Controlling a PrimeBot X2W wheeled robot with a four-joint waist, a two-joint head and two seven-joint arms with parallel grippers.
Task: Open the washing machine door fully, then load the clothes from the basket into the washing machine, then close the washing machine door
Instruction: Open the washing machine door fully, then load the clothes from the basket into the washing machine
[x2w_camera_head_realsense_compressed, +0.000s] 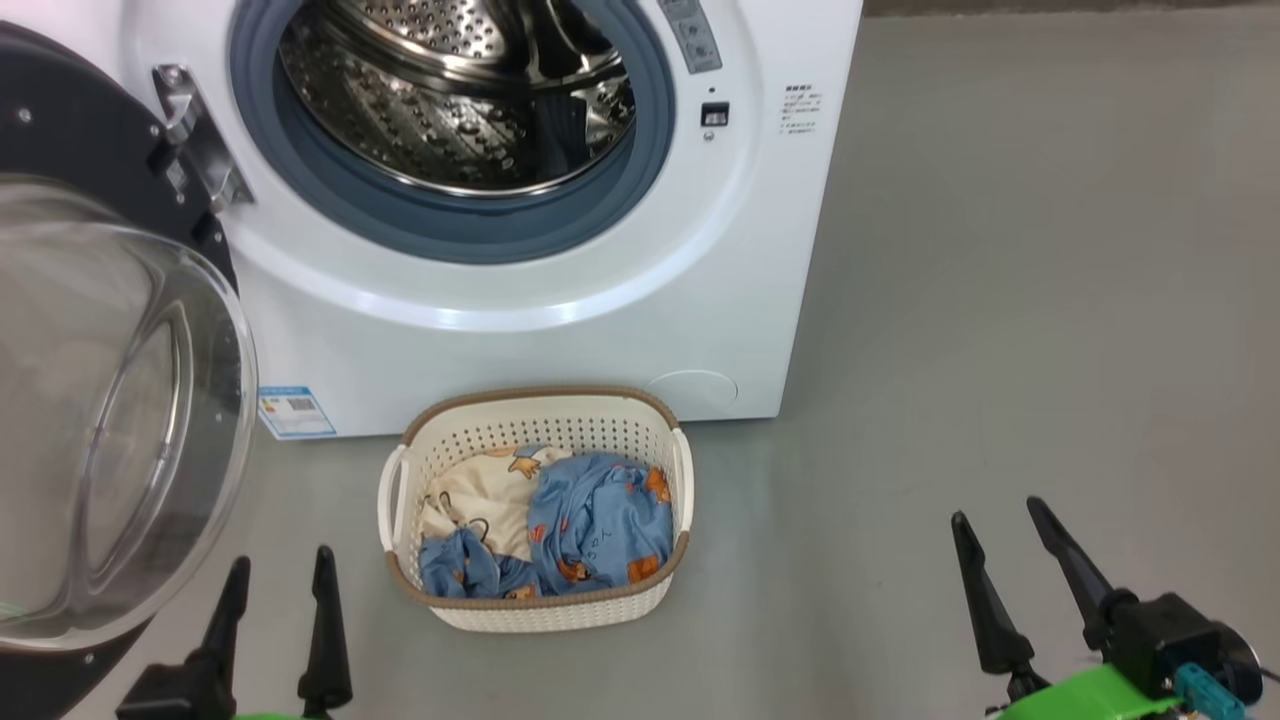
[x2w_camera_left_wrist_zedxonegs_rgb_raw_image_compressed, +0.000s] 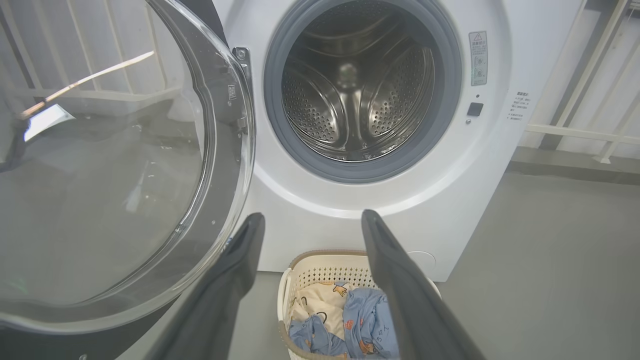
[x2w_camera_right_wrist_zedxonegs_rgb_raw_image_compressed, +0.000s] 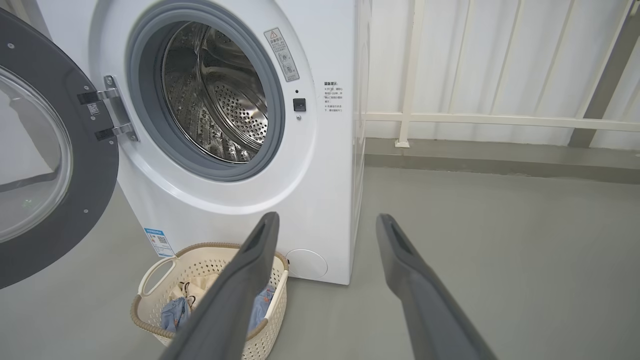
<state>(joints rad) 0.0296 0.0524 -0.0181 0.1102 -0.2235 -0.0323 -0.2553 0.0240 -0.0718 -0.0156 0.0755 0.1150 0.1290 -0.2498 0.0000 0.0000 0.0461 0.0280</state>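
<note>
The white washing machine (x2w_camera_head_realsense_compressed: 560, 330) faces me with its steel drum (x2w_camera_head_realsense_compressed: 450, 90) bare. Its round black washing machine door (x2w_camera_head_realsense_compressed: 110, 400) hangs swung out to the left, glass bowl toward me; it also shows as the door (x2w_camera_left_wrist_zedxonegs_rgb_raw_image_compressed: 115, 165) and the door (x2w_camera_right_wrist_zedxonegs_rgb_raw_image_compressed: 45, 150). On the floor before the machine stands the cream basket (x2w_camera_head_realsense_compressed: 540, 605) holding the clothes (x2w_camera_head_realsense_compressed: 590, 525), blue and cream with orange bears. My left gripper (x2w_camera_head_realsense_compressed: 280, 570) is open at the lower left, beside the door's bottom edge. My right gripper (x2w_camera_head_realsense_compressed: 1000, 520) is open at the lower right, well clear of the basket. Both hold nothing.
Grey floor (x2w_camera_head_realsense_compressed: 1000, 300) stretches to the right of the machine. A white railing and panelled wall (x2w_camera_right_wrist_zedxonegs_rgb_raw_image_compressed: 500, 100) stand behind it on that side. A blue label sticker (x2w_camera_head_realsense_compressed: 296, 411) sits low on the machine's front.
</note>
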